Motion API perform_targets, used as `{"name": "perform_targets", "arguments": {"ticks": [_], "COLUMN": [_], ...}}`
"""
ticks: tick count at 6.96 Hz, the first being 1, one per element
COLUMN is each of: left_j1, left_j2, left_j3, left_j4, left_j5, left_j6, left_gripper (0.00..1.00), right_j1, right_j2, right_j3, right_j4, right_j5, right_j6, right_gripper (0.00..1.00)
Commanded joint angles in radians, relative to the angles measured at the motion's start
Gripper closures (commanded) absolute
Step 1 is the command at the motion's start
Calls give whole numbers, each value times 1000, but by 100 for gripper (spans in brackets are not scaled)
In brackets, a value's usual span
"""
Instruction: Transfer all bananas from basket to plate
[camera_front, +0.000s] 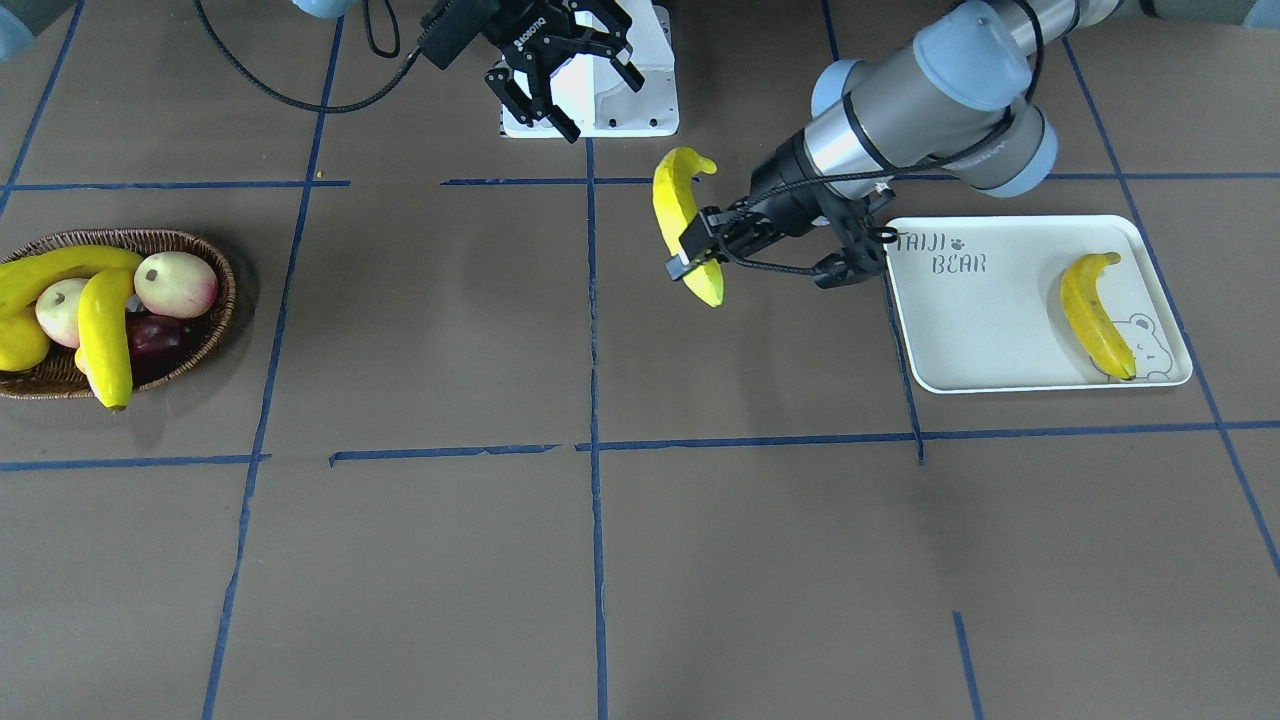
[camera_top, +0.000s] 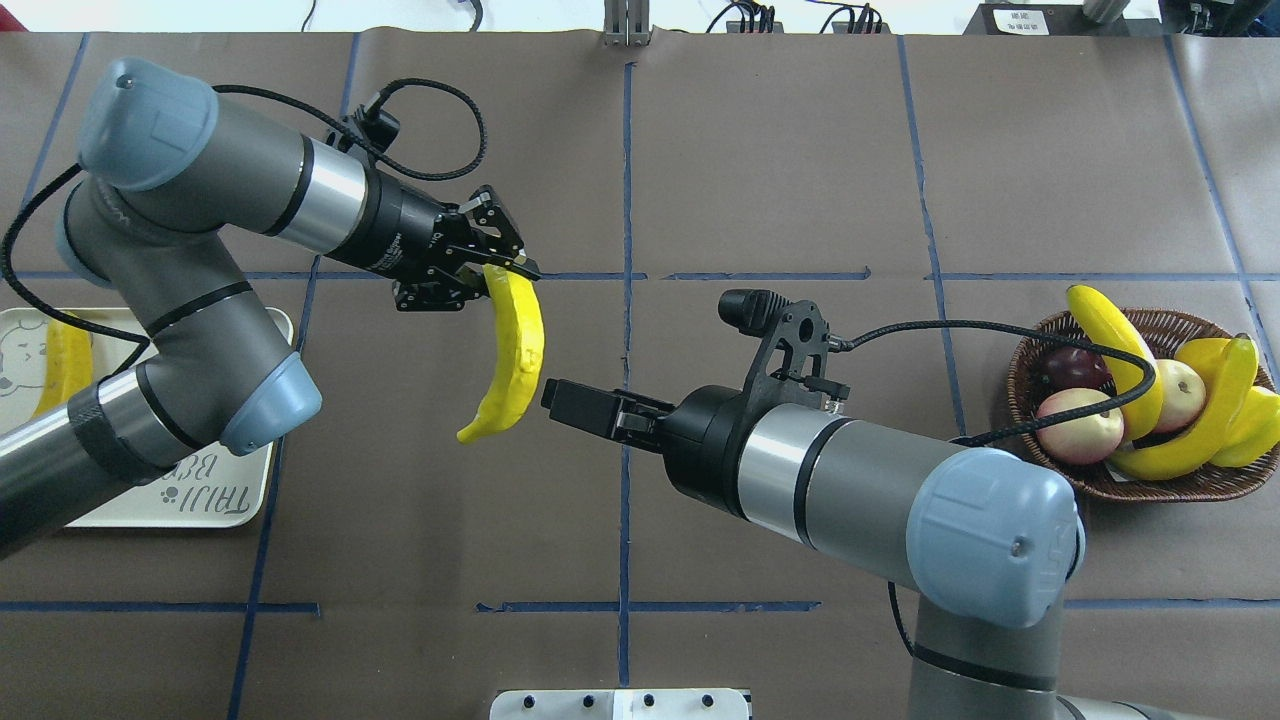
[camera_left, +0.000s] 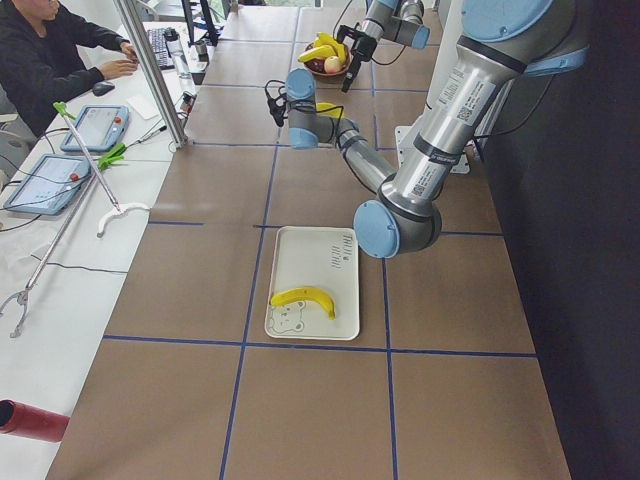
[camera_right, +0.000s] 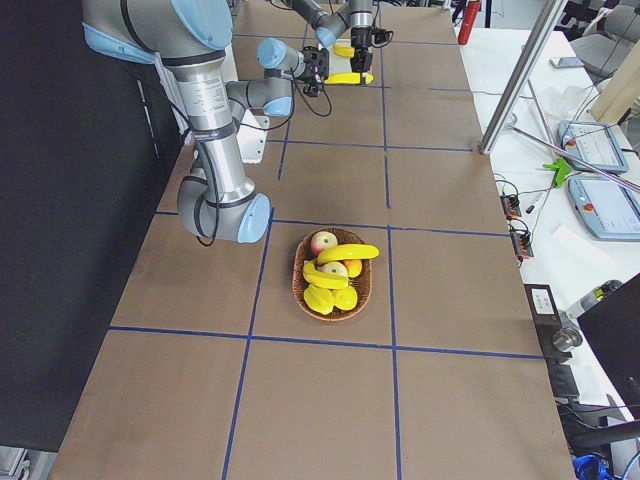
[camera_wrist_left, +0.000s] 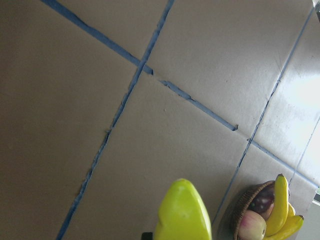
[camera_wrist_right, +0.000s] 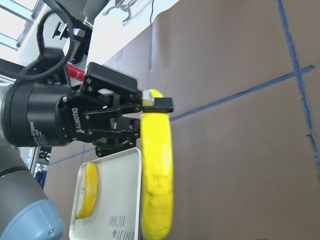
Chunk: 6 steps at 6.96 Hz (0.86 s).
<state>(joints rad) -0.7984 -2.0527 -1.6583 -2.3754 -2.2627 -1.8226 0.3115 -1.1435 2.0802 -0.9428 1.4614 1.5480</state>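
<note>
My left gripper (camera_front: 700, 250) is shut on a yellow banana (camera_front: 680, 215) and holds it in the air over the middle of the table, left of the plate (camera_front: 990, 340) in the front view. In the overhead view the banana (camera_top: 510, 350) hangs down from the left gripper (camera_top: 490, 275). One banana (camera_front: 1095, 315) lies on the plate by the bear drawing. Two bananas (camera_front: 105, 335) (camera_front: 60, 270) lie in the wicker basket (camera_front: 215, 260). My right gripper (camera_front: 560, 80) is open and empty, close to the held banana's free end.
The basket also holds two pale red apples (camera_front: 175, 283), a dark red fruit (camera_front: 155, 335) and some short yellow fruits (camera_front: 20, 345). A white mounting base (camera_front: 620, 90) sits at the robot's side. Blue tape lines cross the brown table.
</note>
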Motion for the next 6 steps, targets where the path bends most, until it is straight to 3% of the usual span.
{"name": "perform_targets", "arguments": {"ticks": [1, 2, 3, 4, 6], "left_j1": [-112, -155, -180, -189, -186], "left_j2": [180, 316, 433, 518, 557], "left_j3": [6, -3, 5, 9, 27], "left_j4": [18, 16, 16, 13, 12], "left_j5": [-46, -38, -28, 26, 113], "left_j6": [243, 419, 600, 720, 769], "left_gripper": [100, 100, 100, 100, 99], "right_j1": [175, 295, 366, 383, 411], "right_j2": [-91, -123, -139, -153, -197], "right_j3": [46, 52, 52, 52, 47], "right_j4": [-78, -159, -230, -301, -315], "right_j5": [255, 398, 471, 478, 478], "right_j6": [-5, -22, -72, -151, -216], "right_gripper": [0, 0, 0, 0, 0]}}
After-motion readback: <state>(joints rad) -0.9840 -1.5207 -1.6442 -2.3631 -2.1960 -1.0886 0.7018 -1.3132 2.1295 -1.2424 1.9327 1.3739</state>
